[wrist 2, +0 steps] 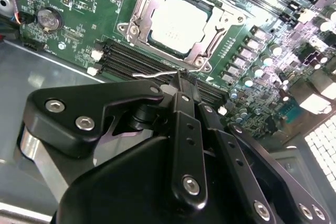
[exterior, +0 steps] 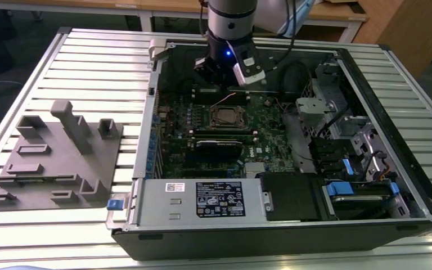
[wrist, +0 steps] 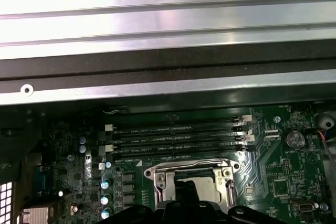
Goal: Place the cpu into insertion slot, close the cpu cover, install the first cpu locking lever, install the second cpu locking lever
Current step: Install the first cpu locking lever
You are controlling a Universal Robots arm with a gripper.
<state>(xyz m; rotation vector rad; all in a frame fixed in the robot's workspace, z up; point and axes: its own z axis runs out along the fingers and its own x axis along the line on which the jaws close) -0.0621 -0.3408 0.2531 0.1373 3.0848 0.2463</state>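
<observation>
One cpu (wrist 2: 181, 20) sits in the insertion slot (exterior: 227, 117), its pale metal top showing through the window of the one cpu cover (wrist 2: 137, 17). The cover lies flat over the slot and, as far as I can judge, is already down. That would make seating the chip and closing the cover done, with the levers as the work in hand.

The single end effector (wrist 2: 181, 80) hangs low just beside the insertion slot, on the side where a bank of long black memory slots (wrist: 178, 139) runs. Its two fingers (wrist 2: 184, 124) are drawn together with no gap between them at the tip, and nothing is plainly caught there. Its tip is right at a thin silvery wire, one cpu locking lever (wrist 2: 152, 74), which juts out along the slot's edge over the memory slots. I cannot tell whether the tip presses on the wire or is only next to it. Closed fingers make a narrow point, which suits pushing a thin wire better than gripping it. A second lever I cannot pick out for certain.

In the first wrist view I count four memory slots in that bank, as best I can make out. One coin cell battery (wrist 2: 48, 18) lies near the insertion slot's corner.

The one robot arm (exterior: 229, 22) reaches down into the open computer case (exterior: 396, 112), which lies on its side on the slatted desk (exterior: 96, 56) so the board faces up. One grey fixture block (exterior: 51, 157) stands well apart from the insertion slot, outside the case.
</observation>
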